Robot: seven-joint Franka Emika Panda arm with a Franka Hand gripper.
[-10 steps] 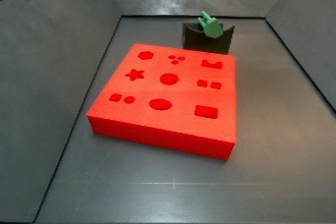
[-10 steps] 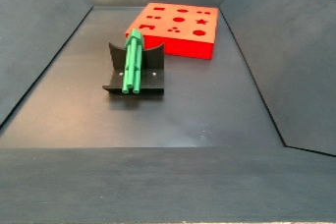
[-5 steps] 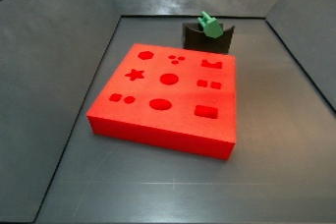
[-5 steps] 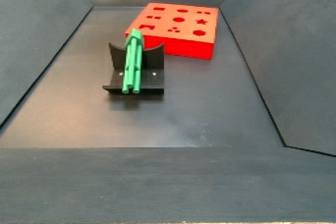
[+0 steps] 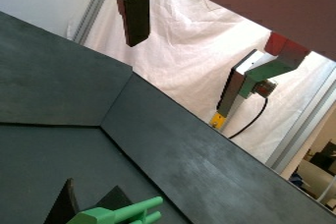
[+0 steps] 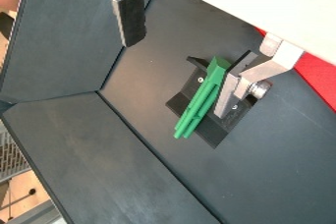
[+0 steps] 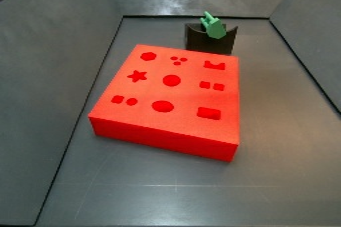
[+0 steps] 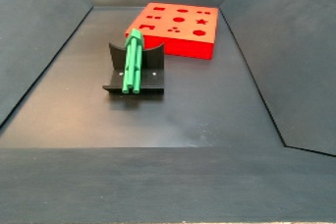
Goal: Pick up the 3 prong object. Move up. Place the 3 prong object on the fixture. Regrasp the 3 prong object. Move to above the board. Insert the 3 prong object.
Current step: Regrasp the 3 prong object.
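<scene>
Gripper (image 6: 191,27) spread wide, fingers (image 6: 128,14) empty, touching nothing, raised well above green 3 prong object (image 6: 201,100). Peg lay lengthwise on dark fixture (image 8: 136,75), left of centre in side view. Red board (image 7: 170,97) just beside fixture, apart from bin walls. Open floor (image 8: 171,120) filled lower frame.

Hand (image 6: 191,41): raised well above the floor, jaws spread wide, nothing between them. Fingers (image 5: 134,17): flat silver plates, dark pads, seen in both wrist views.
</scene>
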